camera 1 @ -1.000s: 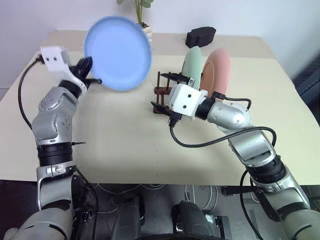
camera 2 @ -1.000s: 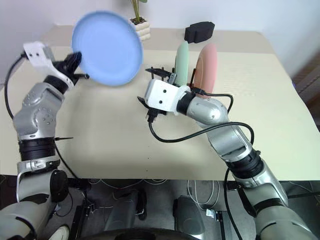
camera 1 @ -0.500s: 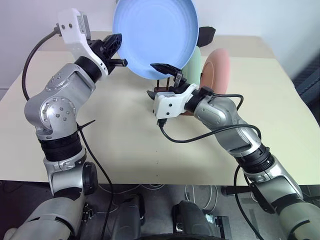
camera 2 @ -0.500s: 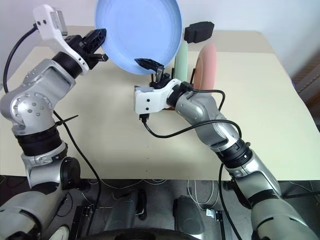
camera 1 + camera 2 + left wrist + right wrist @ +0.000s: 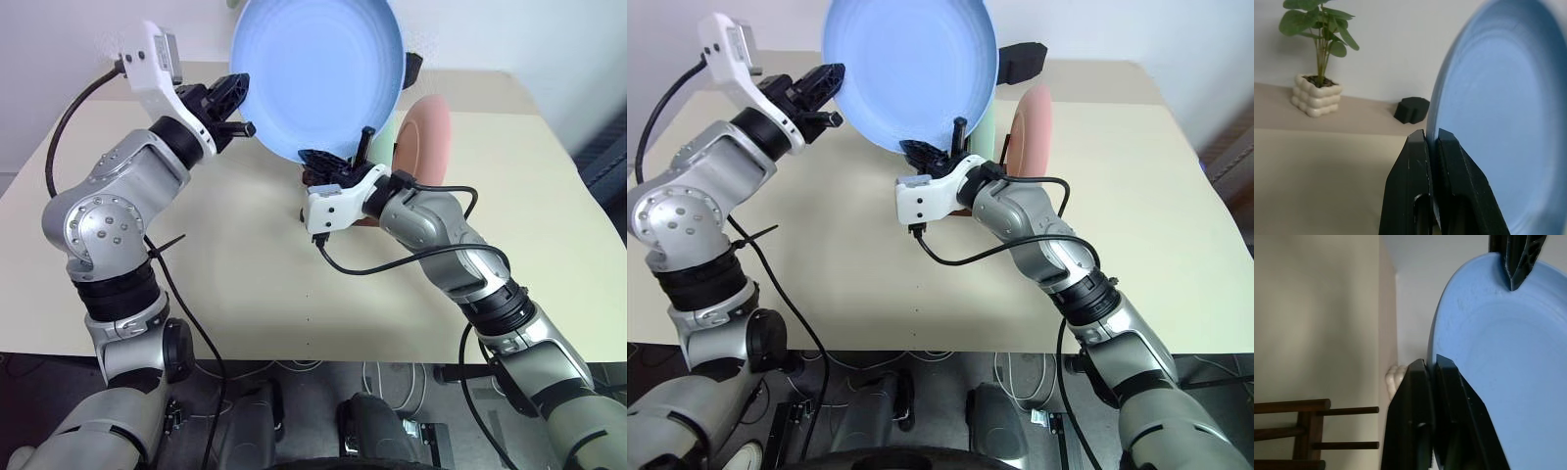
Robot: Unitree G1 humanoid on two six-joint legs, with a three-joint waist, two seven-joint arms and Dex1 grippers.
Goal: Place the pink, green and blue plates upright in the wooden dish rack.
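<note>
Blue plate (image 5: 318,73) held up by both tools at the top centre of the frame, above the wooden dish rack (image 5: 1298,435).

Plain, round and matte light blue, it faces the camera. The left tool (image 5: 235,103) pinches its rim at upper left; the right tool (image 5: 338,162) is pressed together on its lower edge, just in front of the rack. The dark brown rack stands on the beige tabletop (image 5: 245,284) at centre and holds the green plate (image 5: 986,125) and the salmon pink plate (image 5: 423,137) upright, side by side, partly hidden behind the blue one.
</note>
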